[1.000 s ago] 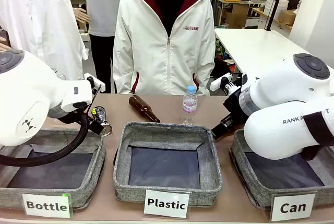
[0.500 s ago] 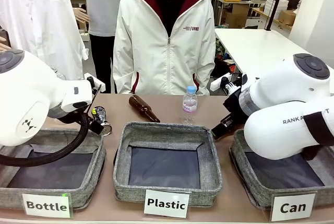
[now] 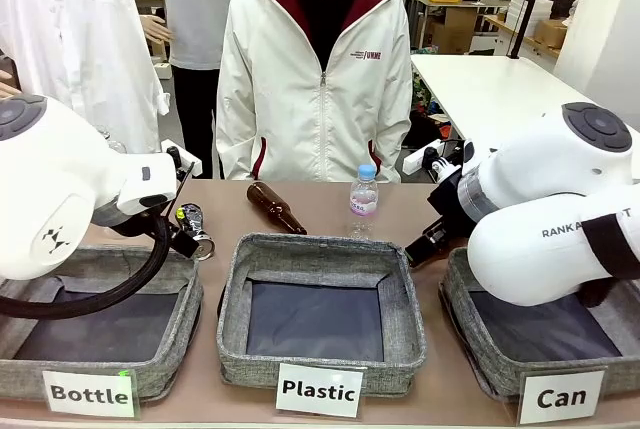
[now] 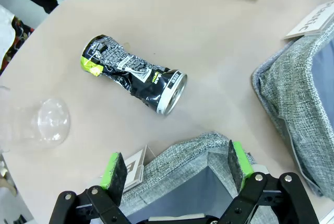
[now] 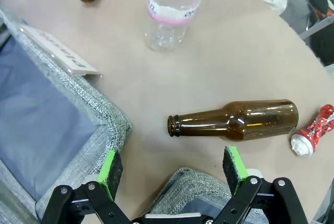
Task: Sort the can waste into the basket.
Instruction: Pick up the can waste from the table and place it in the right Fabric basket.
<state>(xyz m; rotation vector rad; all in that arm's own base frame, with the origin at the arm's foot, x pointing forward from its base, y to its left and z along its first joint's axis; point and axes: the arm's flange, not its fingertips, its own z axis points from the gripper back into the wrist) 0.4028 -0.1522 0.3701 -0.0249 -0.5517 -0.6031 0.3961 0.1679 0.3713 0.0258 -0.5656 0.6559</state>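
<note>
Tabletop of pale brown spans the front view, with a person in a white zip jacket standing at twelve o'clock behind it. The white left arm bulks in at nine o'clock and the white right arm at three o'clock. Three square grey fabric baskets sit along the near edge: the one carded "Bottle" at seven o'clock, the one carded "Plastic" at six, and the basket carded "Can" at five, its dark lining partly hidden behind the right arm. One brown glass bottle lies at eleven o'clock of the Plastic basket, and a clear plastic bottle with a blue cap stands at one o'clock of it. A second brown glass bottle lies on its side at one o'clock of the right gripper, whose green-padded fingers stand wide apart over a basket rim, holding nothing. The crushed red can lies on the table just beside that bottle's base, at three o'clock of it. The left gripper is likewise spread and empty above a grey basket edge, and the crushed dark can with yellow-green print lies on the table at eleven o'clock of it, well apart from the Can basket.
</note>
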